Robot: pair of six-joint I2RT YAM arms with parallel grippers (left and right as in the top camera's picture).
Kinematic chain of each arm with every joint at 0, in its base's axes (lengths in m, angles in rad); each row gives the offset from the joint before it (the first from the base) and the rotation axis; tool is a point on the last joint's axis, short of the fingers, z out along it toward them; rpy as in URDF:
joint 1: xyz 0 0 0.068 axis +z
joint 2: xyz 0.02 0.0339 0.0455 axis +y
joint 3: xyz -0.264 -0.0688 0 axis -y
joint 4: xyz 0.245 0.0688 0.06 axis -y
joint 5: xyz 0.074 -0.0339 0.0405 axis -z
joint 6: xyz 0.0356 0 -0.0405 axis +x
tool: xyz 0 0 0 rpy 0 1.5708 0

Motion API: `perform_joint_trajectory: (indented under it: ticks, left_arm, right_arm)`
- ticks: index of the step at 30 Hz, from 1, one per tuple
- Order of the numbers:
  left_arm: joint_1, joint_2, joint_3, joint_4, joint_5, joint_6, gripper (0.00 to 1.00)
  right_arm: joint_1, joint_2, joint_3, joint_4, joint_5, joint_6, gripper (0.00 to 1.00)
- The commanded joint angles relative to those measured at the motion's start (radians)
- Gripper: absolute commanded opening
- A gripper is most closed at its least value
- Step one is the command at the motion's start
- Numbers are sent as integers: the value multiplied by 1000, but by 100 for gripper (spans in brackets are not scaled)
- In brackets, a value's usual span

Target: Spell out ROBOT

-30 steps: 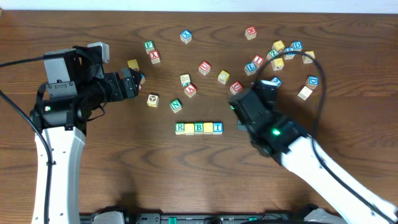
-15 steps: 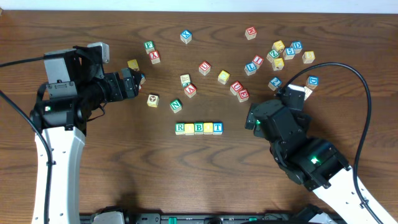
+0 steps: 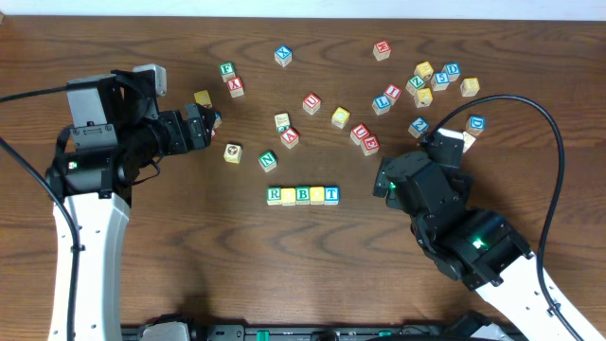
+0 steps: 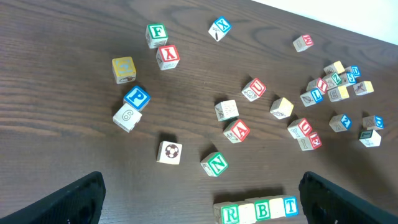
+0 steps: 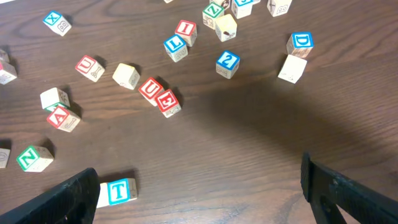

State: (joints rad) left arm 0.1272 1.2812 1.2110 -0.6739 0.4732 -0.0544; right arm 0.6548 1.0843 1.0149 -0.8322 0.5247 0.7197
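The row (image 3: 303,195) looks complete at the middle of the tabletop (image 3: 189,275) — green R (image 3: 275,195), green B (image 4: 262,210) and blue T (image 5: 118,191) with two yellow-faced cubes (image 3: 289,196) between them. All five touch, though the yellow letters are too small to read. These small wooden blocks are likely light, stiff and hard-faced, perhaps a little slick. Any correction is best taken across a block's front and back faces, since its side faces are hemmed in by neighbours and a nudge would shift the line. The left tool (image 4: 200,186) hangs above the loose cubes (image 3: 312,102), fingers wide apart and empty, its arm reaching in from the lower left. The right tool (image 5: 199,183) — also spread and empty — hovers near the T end, clear of it, its arm bent in from the lower right.
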Motion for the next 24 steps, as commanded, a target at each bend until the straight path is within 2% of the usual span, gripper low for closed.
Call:
perform_joint_trajectory:
  ticks: [1, 12, 19, 24]
  left_arm:
    - [3, 0, 24, 1, 13, 9, 98]
    - [3, 0, 24, 0, 0, 10, 98]
    - [-16, -50, -11, -136, -245, 9, 98]
    - [-87, -212, -177, -107, -408, 9, 98]
  right_arm:
    - [-6, -2, 14, -2, 22, -3, 99]
    - [-6, -2, 14, -2, 22, -3, 99]
    - [-6, -2, 14, -2, 22, -3, 99]
    - [-6, -2, 14, -2, 22, -3, 99]
